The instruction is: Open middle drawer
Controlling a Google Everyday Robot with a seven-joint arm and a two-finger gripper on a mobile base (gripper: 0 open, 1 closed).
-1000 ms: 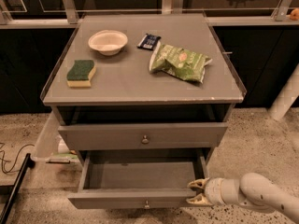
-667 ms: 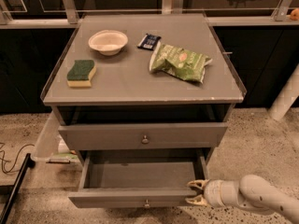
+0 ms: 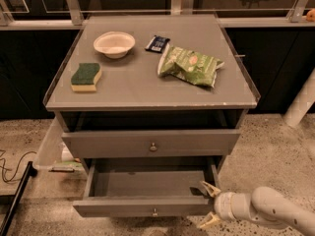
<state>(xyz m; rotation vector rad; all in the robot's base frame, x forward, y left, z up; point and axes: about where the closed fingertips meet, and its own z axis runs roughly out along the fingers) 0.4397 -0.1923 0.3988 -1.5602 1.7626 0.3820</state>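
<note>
While the middle drawer (image 3: 147, 183) stands pulled well out beneath the taller closed drawer front (image 3: 153, 142), the gripper (image 3: 207, 205) sits at its right front corner. Its fingers (image 3: 210, 188) are spread wide, one above and one below the front panel's right end, clamping nothing; whether the upper tip touches the drawer's edge I cannot tell.

Grey middle drawer (image 3: 123, 208), white gripper (image 3: 206, 205) beside it
</note>
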